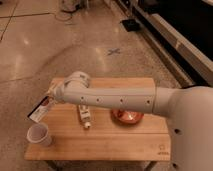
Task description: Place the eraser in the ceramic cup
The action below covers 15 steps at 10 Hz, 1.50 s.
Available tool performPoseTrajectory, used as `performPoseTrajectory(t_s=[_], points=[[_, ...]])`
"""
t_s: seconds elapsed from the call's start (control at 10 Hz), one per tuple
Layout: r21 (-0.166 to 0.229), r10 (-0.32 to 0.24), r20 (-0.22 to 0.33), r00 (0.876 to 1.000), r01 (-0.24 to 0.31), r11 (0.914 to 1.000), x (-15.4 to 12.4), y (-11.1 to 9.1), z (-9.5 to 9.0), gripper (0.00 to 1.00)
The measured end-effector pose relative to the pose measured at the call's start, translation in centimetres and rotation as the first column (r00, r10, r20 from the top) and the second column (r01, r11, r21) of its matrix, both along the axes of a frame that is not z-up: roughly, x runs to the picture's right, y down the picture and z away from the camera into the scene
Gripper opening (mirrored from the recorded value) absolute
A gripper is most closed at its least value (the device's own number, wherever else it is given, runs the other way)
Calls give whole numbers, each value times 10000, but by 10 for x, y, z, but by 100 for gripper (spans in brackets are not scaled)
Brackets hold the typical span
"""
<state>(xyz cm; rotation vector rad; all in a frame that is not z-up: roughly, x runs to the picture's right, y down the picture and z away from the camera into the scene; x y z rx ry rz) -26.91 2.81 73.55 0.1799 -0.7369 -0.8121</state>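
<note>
**One tilted eraser over one small cup mouth**

One thing matters most here: the flat rectangular eraser, mostly white with a red patch and a thin black edge, is long compared with the opening of the small plain white ceramic cup. The gripper, at the left of the frame where the white arm ends, appears clamped on the eraser's upper end. The eraser hangs slanted, its lower end pointing down and left, above the cup and apart from it.

The likely failures:
- The eraser's low end seems to sit slightly left of the cup's centre, so a straight release could strike the rim and bounce away.
- The cup is light and narrow, and a sideways knock from the eraser or gripper could tip it.
- With the eraser so slanted, it may bridge the rim or lean out and pull the cup over.

Edges make this worse. The cup stands near the lower-left corner of the light wooden tabletop, close to the left edge, with bare floor beyond. Anything that slips to the left probably falls off.

Room to move is better on the right. The white tube-like bottle lies near the middle, well apart from the cup. The wide orange-red bowl sits further right under the arm. Open wood lies between cup and bottle, so a small rightward correction looks safe.
</note>
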Motion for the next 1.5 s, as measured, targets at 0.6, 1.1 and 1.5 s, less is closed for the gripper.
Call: performPoseTrajectory(t_s=[0.6, 1.1, 1.5], points=[[383, 222, 650, 9976, -248, 9990, 35, 14, -5, 0], [1370, -395, 1152, 9926, 235, 9903, 32, 27, -31, 0], [1643, -337, 1534, 9876, 82, 9864, 20, 21, -55, 0]])
